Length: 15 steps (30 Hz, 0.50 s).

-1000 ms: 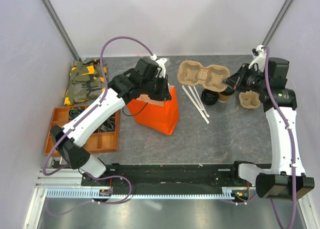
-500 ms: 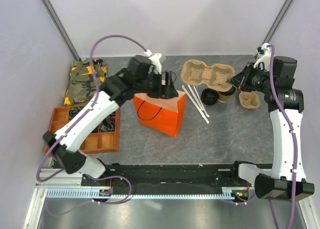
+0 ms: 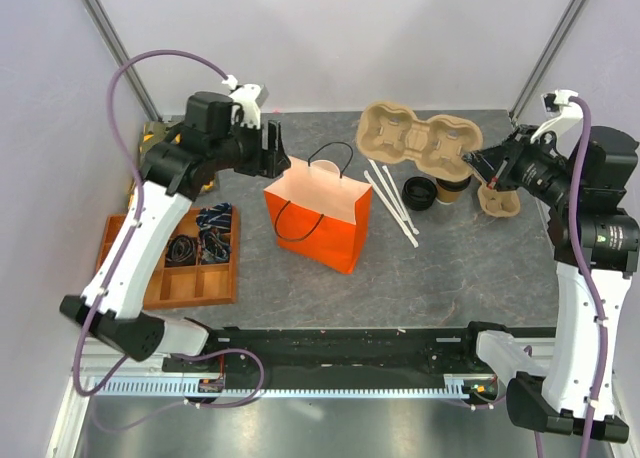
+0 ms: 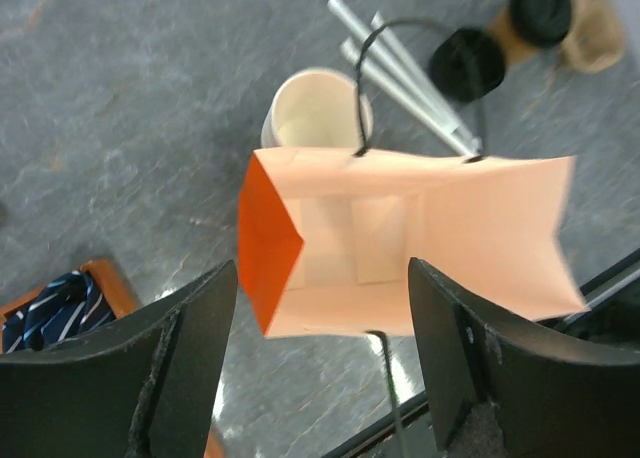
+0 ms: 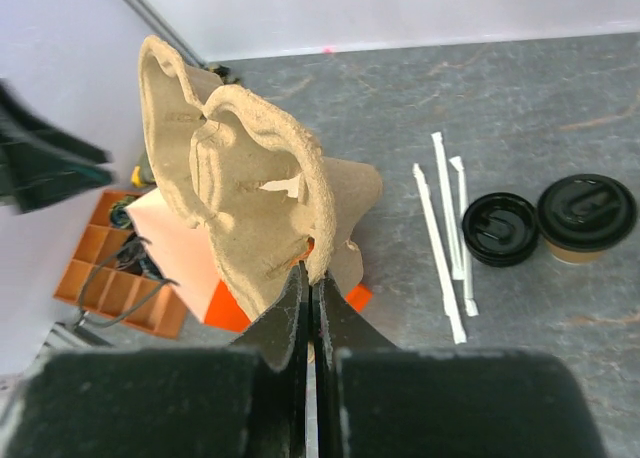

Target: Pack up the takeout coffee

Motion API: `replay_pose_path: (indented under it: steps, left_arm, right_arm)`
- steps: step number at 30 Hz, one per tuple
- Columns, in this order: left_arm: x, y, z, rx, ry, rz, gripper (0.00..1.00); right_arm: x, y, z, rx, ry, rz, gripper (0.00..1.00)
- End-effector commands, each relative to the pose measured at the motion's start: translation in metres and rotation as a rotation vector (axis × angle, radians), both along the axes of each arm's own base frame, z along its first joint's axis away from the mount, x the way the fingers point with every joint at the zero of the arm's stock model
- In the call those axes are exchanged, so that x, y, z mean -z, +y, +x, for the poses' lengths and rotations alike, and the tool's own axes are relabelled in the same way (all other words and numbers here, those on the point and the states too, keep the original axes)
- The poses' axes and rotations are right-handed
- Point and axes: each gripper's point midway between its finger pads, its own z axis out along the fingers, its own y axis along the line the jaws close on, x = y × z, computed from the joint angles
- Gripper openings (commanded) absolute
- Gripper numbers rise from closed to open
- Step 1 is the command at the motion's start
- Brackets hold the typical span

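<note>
We hold left fingers [image 4: 190,368] apart at the orange bag's left edge, right fingers [image 5: 280,338] clamped on the cup carrier [image 3: 415,143]; bagging it likely comes next.

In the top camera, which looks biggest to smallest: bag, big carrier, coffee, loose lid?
Bag and big carrier: too close to rank; the carrier is lifted nearer the camera.
Coffee and loose lid: about equal.

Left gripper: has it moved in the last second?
Yes. The left gripper has pulled back left, away from the straws, and now sits at the orange bag's left edge, jaws open.
</note>
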Motion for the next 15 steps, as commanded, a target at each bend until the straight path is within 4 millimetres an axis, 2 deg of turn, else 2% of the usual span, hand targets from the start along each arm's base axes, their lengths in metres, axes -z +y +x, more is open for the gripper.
replay_pose_path:
  steps: [1, 6, 9, 12, 15]
  left_arm:
    - [0.028, 0.002, 0.006, 0.050, 0.052, 0.094, 0.74]
    - [0.050, 0.000, 0.017, 0.060, 0.063, 0.130, 0.72]
    - [0.057, -0.002, 0.021, 0.062, 0.065, 0.136, 0.67]
    - [0.065, -0.003, 0.020, 0.062, 0.088, 0.133, 0.59]
    - [0.062, -0.007, 0.016, 0.064, 0.106, 0.096, 0.49]
  right_arm:
    - [-0.015, 0.014, -0.017, -0.065, -0.007, 0.058, 0.00]
    - [-0.014, 0.025, -0.028, -0.124, 0.017, 0.106, 0.00]
    - [-0.007, 0.030, -0.032, -0.152, 0.053, 0.132, 0.00]
    - [-0.002, 0.034, -0.035, -0.175, 0.074, 0.148, 0.00]
    - [0.003, 0.036, -0.035, -0.188, 0.097, 0.156, 0.00]
